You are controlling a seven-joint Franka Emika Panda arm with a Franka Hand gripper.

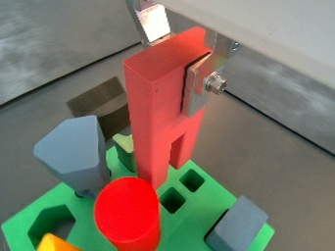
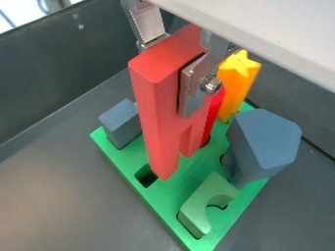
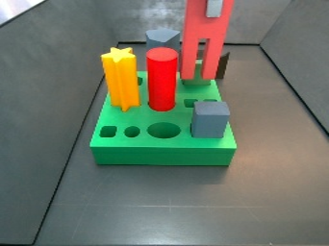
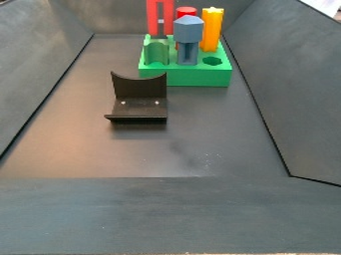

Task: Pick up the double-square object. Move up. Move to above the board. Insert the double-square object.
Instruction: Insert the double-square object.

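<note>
The double-square object (image 1: 155,108) is a tall salmon-red grooved prism, held upright. My gripper (image 1: 177,54) is shut on its upper end in both wrist views, a silver finger (image 2: 197,80) on each side. The prism's (image 2: 167,113) lower end hangs above the green board (image 2: 128,155), but I cannot tell how high it hangs. In a side view the prism (image 3: 203,43) shows at the back right of the board (image 3: 161,146), with the gripper (image 3: 213,8) at the frame's top edge. In a side view only the prism (image 4: 156,14) shows, not the gripper.
The board carries a red cylinder (image 3: 161,79), a yellow star peg (image 3: 119,77), a grey-blue cube (image 3: 210,117) and a blue pentagonal peg (image 2: 268,142). A dark fixture (image 4: 136,98) stands on the floor in front of the board (image 4: 200,72). Dark walls surround the floor.
</note>
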